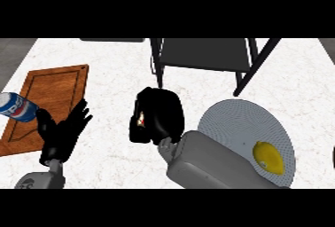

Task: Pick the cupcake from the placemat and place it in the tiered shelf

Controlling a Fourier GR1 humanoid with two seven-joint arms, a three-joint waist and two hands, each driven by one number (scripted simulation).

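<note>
- Head view, looking steeply down on the white counter [111,57]. The right hand [160,113] sits near the middle, fingers curled inward and closed around the cupcake [140,118].
- Only a small red and pale sliver of the cupcake shows at the hand's left side, and the black fingers hide the rest. The wrap-around hold probably serves to keep a soft, top-heavy item from tipping during carriage.
- The cupcake is no longer on the grey round placemat [229,117], which lies just to the right of the hand. A yellow lemon [269,158] rests near the placemat's lower right rim, just to the right of the grey right forearm [209,164].
- The dark-framed tiered shelf [203,55] stands beyond the hand, toward the top of the view, with its legs splayed on the counter. The hand and its load lie just short of the shelf's front left leg, so the carry appears under way and the placing not yet done.
- How high the hand is above the counter cannot be judged from this angle.
- The left hand [62,133] rests at the lower left, fingers straight and spread upward, holding nothing.
- Beside it lies a wooden board [56,88], and a blue can [16,106] lies at the board's left edge; neither belongs to the task.
</note>
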